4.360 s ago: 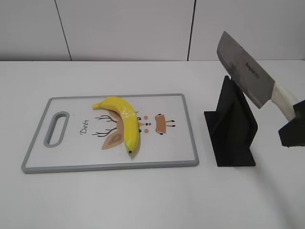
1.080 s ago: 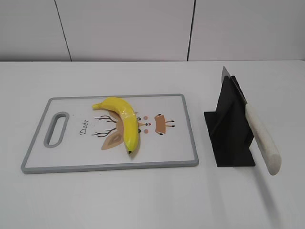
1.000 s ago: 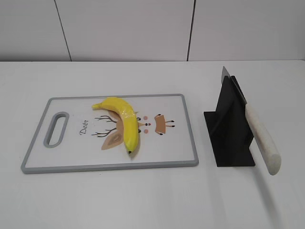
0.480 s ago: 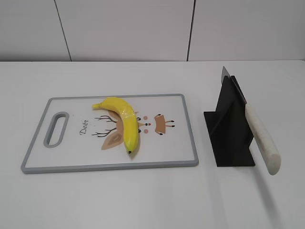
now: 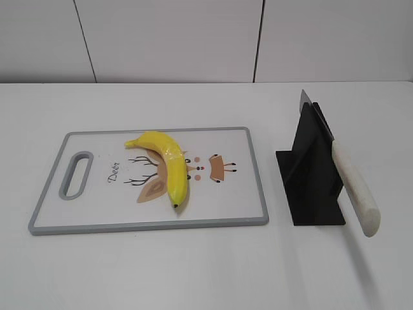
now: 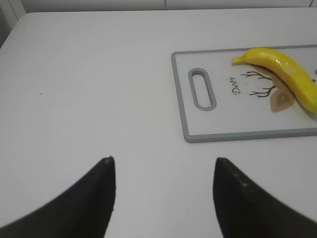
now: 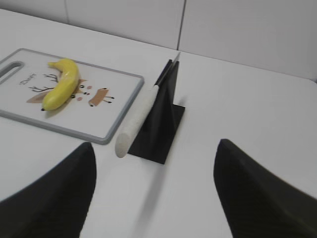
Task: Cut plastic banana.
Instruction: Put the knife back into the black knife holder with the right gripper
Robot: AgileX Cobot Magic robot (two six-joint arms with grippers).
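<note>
White worktop [image 5: 193, 271]: yellow plastic banana [image 5: 169, 165] uncut on the grey-rimmed cutting board [image 5: 255, 169].
Our left gripper [image 6: 163, 198] and right gripper [image 7: 154, 191] gape, holding nothing; we've just put the white-handled cleaver [image 5: 355, 190] in its black stand [image 5: 312, 174].

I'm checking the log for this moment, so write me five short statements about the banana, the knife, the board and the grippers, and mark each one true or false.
1. The banana lies on the cutting board. True.
2. The knife rests in the black stand with its pale handle pointing toward the camera in the exterior view. True.
3. The right gripper is shut on the knife. False: its jaws are wide apart and hold nothing; the knife sits in the stand.
4. The banana is cut into two separate pieces. False: it shows as one whole piece.
5. The left gripper is open over bare table, short of the board's handle end. True.
</note>
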